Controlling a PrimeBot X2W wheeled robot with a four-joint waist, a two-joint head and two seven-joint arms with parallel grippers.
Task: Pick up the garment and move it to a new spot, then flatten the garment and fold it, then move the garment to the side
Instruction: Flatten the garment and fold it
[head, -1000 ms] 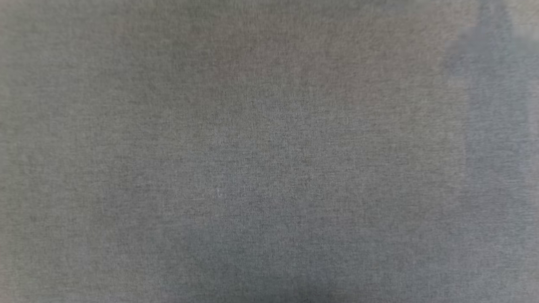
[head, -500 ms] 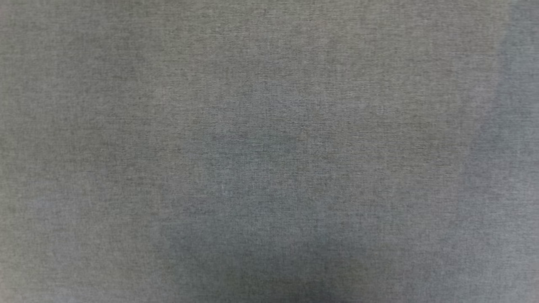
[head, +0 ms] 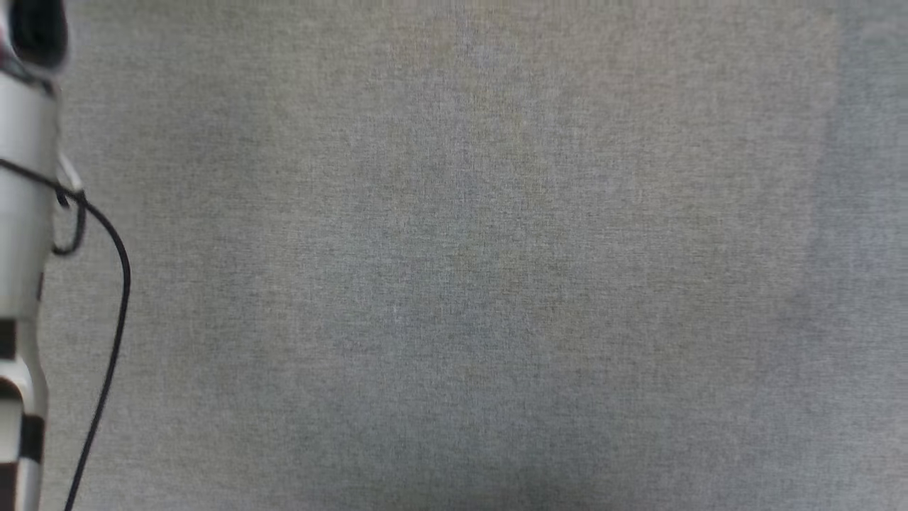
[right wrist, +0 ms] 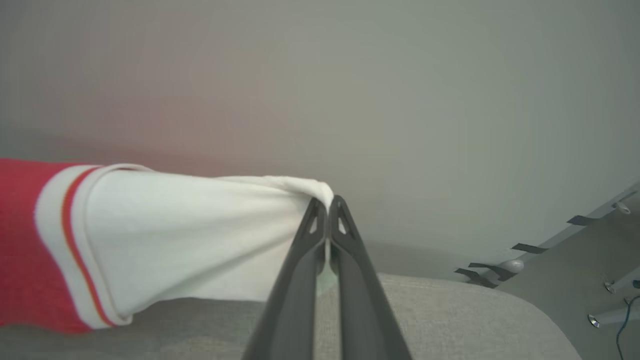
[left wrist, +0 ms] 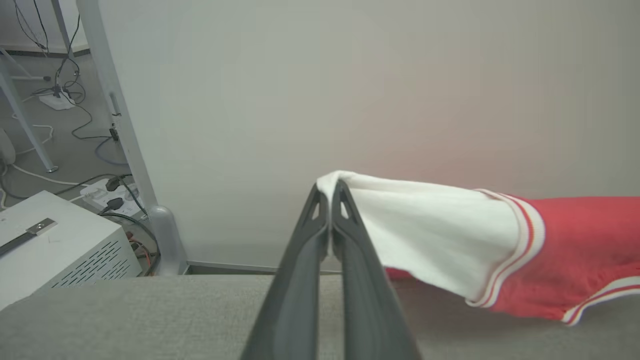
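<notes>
The garment [left wrist: 575, 250] is a red jersey with white sleeves and red-and-white striped trim, stretched above the grey cloth surface [left wrist: 150, 315]. In the left wrist view my left gripper [left wrist: 329, 187] is shut on the tip of a white sleeve [left wrist: 430, 230], and the red body runs off to the right. In the right wrist view my right gripper [right wrist: 327, 202] is shut on the other white sleeve [right wrist: 190, 235], with the red body [right wrist: 20, 240] to the left. In the head view a pale forearm [head: 25, 213] with a black cable stands at the left edge.
A pale wall [left wrist: 350, 90] stands behind the grey surface. To the left on the floor are a white metal box [left wrist: 55, 250], power strips and cables [left wrist: 105, 195]. The surface's rounded corner [right wrist: 525, 310] and metal legs [right wrist: 600, 220] show at the right.
The head view has brightened and shifted over the grey cloth. A pale forearm with a black cable has come in at its left edge.
</notes>
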